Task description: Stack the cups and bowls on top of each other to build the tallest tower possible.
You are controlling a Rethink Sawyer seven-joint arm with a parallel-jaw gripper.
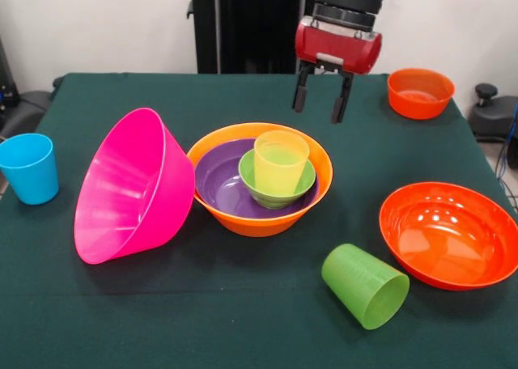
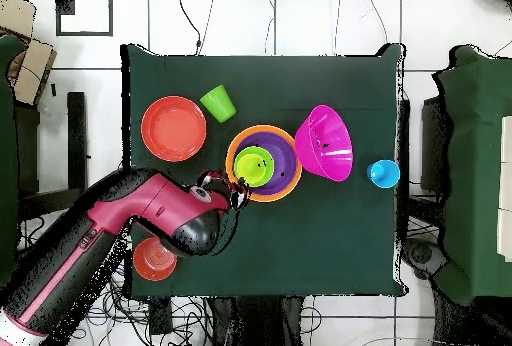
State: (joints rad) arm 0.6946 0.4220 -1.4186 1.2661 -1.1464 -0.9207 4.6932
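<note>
The tower stands mid-table: a large orange bowl (image 1: 259, 222) holds a purple bowl (image 1: 217, 183), a small green bowl (image 1: 271, 196) and an upright yellow cup (image 1: 281, 163). It also shows in the overhead view (image 2: 284, 184). My gripper (image 1: 320, 102) hangs open and empty above the table, behind the tower and a little to its right; in the overhead view (image 2: 226, 186) it is beside the orange bowl's rim. A large pink bowl (image 1: 129, 187) is tipped on its side against the orange bowl. A lime green cup (image 1: 366, 286) lies on its side at the front. The darker green cup is out of view.
A blue cup (image 1: 30, 168) stands upright at the left edge. A wide red-orange bowl (image 1: 449, 233) sits at the right. A small orange bowl (image 1: 419, 92) sits at the back right, partly under my arm in the overhead view (image 2: 150, 260).
</note>
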